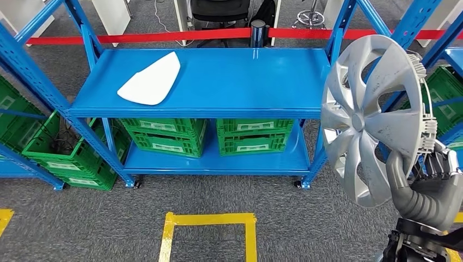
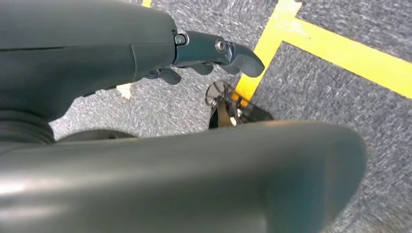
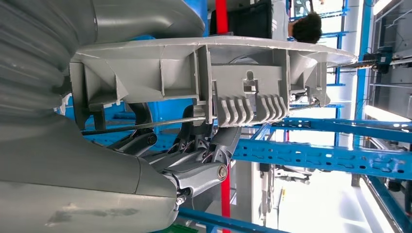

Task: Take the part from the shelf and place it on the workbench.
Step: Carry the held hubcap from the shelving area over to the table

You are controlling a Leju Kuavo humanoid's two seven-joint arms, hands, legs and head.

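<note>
Silver plastic wheel cover with curved spokes (image 1: 377, 117), held upright in the air at the right of the head view, in front of the right end of the blue metal shelf unit (image 1: 218, 82) and off its surface. The right hand (image 1: 423, 183) grips the cover at its lower rim, thumb on the spoked face and dark fingers (image 3: 204, 167) behind the clips and wire ring of its back side. On the top shelf lies a flat white plastic panel (image 1: 152, 81), towards the left. Green plastic crates (image 1: 207, 135) stand on the lower shelf. Yellow floor tape (image 1: 210, 221) marks a square on the grey carpet (image 1: 82, 224). The left hand (image 2: 214, 51) hangs above the carpet, fingers slightly curled and apart, holding nothing.
</note>
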